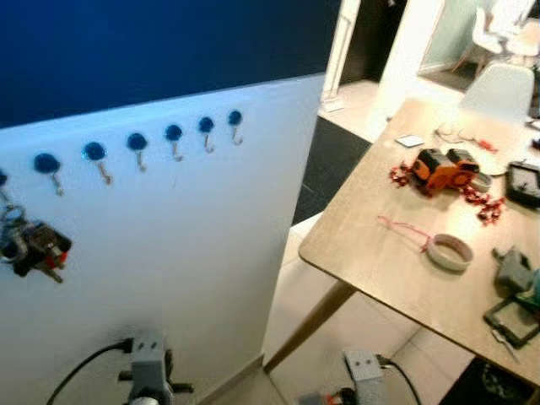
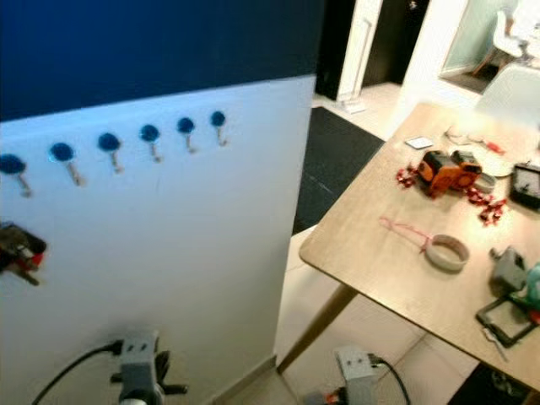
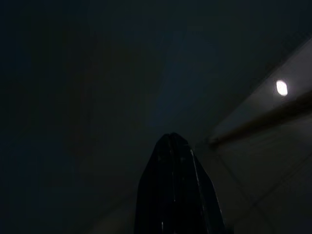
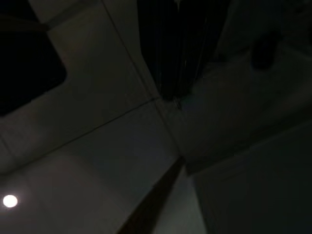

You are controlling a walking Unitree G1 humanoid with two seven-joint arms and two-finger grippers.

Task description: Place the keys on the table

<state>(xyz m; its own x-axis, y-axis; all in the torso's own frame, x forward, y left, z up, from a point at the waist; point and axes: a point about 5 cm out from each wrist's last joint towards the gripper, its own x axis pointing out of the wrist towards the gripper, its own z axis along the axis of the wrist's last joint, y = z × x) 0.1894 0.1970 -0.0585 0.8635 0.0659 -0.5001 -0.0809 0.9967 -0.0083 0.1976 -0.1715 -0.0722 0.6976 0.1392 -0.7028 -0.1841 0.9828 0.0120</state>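
Room: two-tone wall, deep blue above, white panel (image 1: 194,228) below, filling the left half of the head views. Pale tiled floor (image 1: 312,304) lower centre, dark mat (image 1: 333,160) beyond it toward an open doorway, upper centre.

White panel: row of blue-capped metal hooks (image 1: 137,145) running from left edge up toward centre. Bunch of keys with a dark fob and red detail (image 1: 32,245) hangs at far left edge of the frame, on the panel below the hook row. Keys well apart from the table.

Right half: light wooden tabletop (image 1: 380,245) on slanted wooden legs. On it, an orange and black tool (image 1: 443,169) with red bits scattered beside it, a roll of pale tape (image 1: 448,251) with a thin pink cord (image 1: 403,229) just beside, a small white card (image 1: 410,141) toward the far edge, dark gadgets at right edge, blurred. A pale chair (image 1: 498,89) at the tabletop's far end, upper right.

Bottom edge: two grey arm parts, left (image 1: 148,363) with a black cable, right (image 1: 364,371).

Wrist views, very dark. Left end effector (image 3: 173,146): black fingers pressed together in a single point, holding nothing, dim floor and one light spot beyond. Right end effector (image 4: 170,92): fingers likewise together, empty, over dim floor tiles.
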